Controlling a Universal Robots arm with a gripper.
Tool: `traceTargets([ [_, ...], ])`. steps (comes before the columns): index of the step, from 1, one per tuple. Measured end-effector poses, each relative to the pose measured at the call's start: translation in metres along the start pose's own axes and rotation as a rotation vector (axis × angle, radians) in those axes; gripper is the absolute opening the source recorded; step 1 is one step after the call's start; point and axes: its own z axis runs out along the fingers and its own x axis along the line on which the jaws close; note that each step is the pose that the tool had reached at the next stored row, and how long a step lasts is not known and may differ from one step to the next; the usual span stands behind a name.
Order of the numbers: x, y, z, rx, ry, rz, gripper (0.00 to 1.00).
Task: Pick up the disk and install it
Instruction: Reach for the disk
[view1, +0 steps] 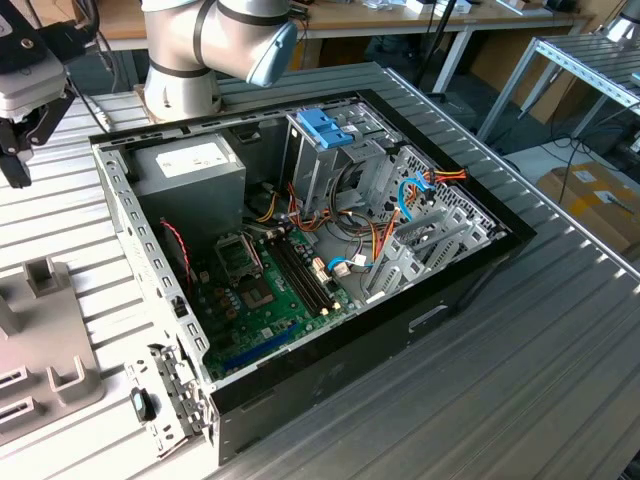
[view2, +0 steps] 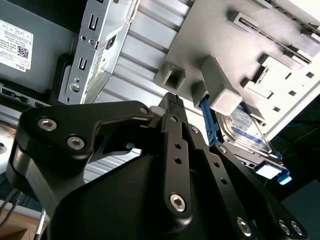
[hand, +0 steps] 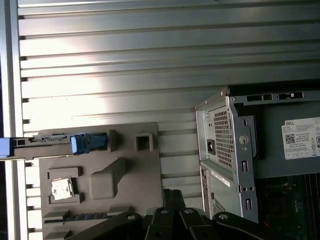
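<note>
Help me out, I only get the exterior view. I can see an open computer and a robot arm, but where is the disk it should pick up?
Observer: In both wrist views the disk stands on edge in a slot of a grey holder, outside the computer.
Operator: Is the gripper holding it already?
Observer: No. In the second wrist view the gripper is shut on nothing and apart from the disk.
Operator: Is anything else in that holder?
Observer: Yes. In the first wrist view a small square chip lies flat in another pocket.
</note>
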Motion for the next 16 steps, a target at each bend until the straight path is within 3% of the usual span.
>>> traceTargets([
  [16, 0.023, -0.0018, 0.0005, 0.0, 0.0, 0.0, 0.11],
])
